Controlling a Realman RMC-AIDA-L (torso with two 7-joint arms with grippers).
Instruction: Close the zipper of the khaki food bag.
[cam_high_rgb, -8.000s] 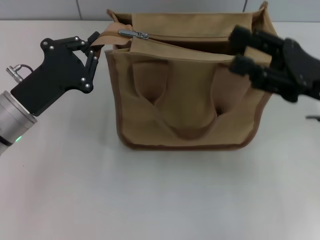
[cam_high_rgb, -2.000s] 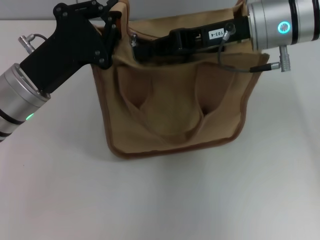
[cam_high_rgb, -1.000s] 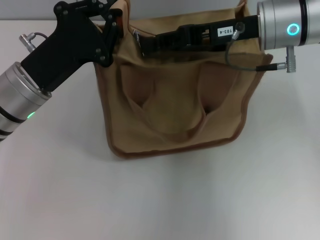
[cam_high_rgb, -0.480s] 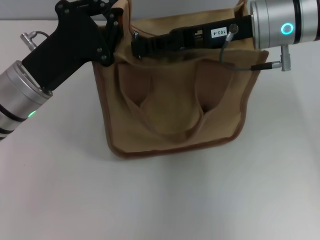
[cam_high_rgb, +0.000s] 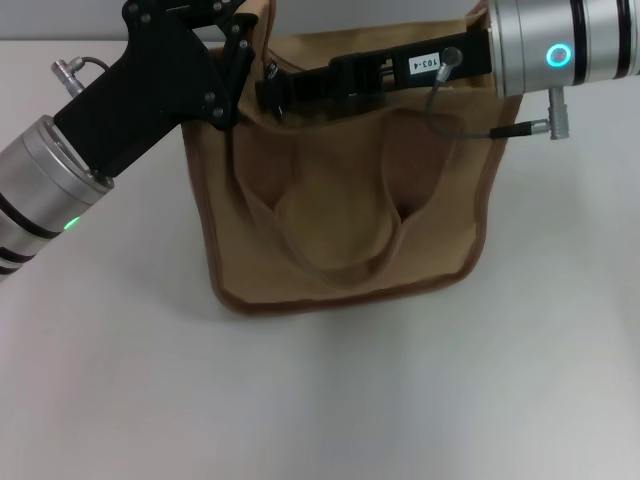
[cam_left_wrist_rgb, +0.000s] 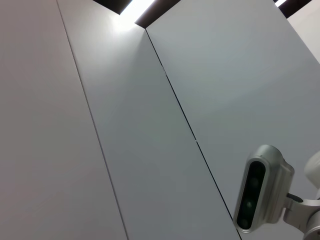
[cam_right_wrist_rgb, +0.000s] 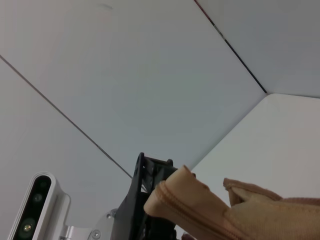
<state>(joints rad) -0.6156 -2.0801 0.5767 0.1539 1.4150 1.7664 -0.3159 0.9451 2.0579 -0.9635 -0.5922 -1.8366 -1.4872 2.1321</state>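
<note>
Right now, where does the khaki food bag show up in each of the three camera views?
Head view: the khaki food bag fills the upper middle, left gripper at its left top corner.
Left wrist view: not in it; wall panels, ceiling lights and a silver camera.
Right wrist view: one tan corner at the lower edge.
Shared landmark: the left gripper beside that corner.

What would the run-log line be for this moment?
left gripper: clamped on left top corner of khaki canvas food bag | right gripper: at silver zipper slider, grip unclear | bag: on white table
</note>
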